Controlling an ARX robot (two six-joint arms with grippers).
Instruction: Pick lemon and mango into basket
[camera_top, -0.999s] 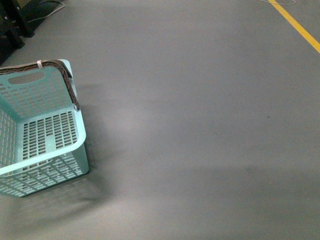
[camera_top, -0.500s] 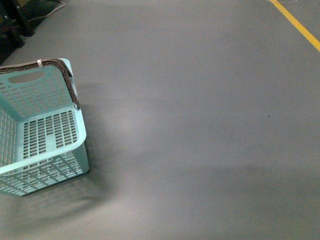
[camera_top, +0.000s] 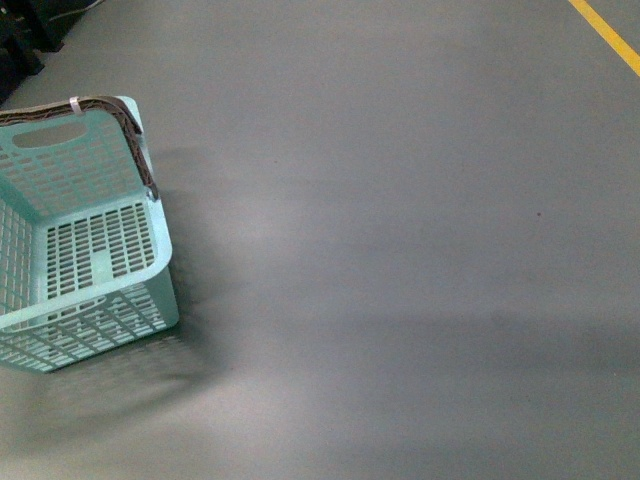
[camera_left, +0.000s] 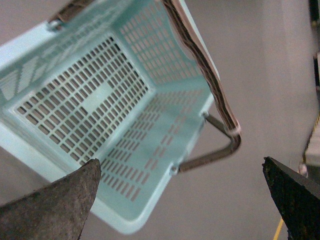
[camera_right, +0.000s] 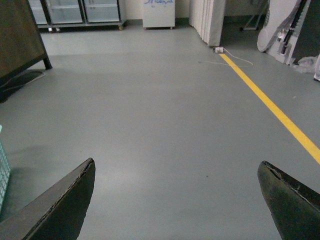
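left tool (camera_left: 181, 164), fingers wide apart and gripping nothing, hung over the teal basket (camera_left: 145, 200), with a brown handle (camera_left: 197, 55) lying along its rim. right tool (camera_right: 176, 165), equally spread, faced grey floor (camera_right: 150, 100) crossed by a yellow line (camera_right: 280, 117). in the front view the basket stood upright on the floor at far left.

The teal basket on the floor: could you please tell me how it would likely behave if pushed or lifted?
Probably light: the basket has slotted plastic walls and nothing shows inside it. On the smooth grey floor a push would likely slide it rather than tip it. Its brown handles look hinged, so they may swing when lifted.
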